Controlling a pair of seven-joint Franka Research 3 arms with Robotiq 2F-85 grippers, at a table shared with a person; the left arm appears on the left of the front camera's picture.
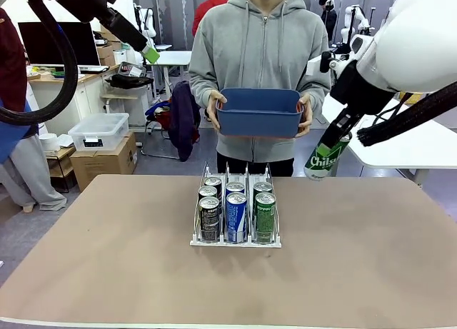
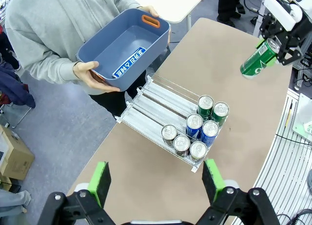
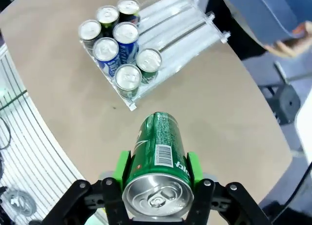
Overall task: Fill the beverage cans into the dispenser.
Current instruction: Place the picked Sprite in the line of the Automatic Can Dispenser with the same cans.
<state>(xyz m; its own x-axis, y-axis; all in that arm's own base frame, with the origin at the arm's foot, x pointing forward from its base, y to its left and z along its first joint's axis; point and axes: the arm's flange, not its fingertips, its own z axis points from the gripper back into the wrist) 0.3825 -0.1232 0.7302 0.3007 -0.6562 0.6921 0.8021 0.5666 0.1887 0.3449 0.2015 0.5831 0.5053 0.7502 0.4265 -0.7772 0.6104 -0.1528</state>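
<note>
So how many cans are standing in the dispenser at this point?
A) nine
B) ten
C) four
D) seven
D: the dispenser holds three black cans, two blue-and-white cans and two green cans, which makes seven. One more green can is gripped in the right tool, off to the side above the table.

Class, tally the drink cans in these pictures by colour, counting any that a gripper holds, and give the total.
black cans: 3
blue cans: 2
green cans: 3 (2 in the dispenser, 1 in the right gripper)
Total: 8
</note>
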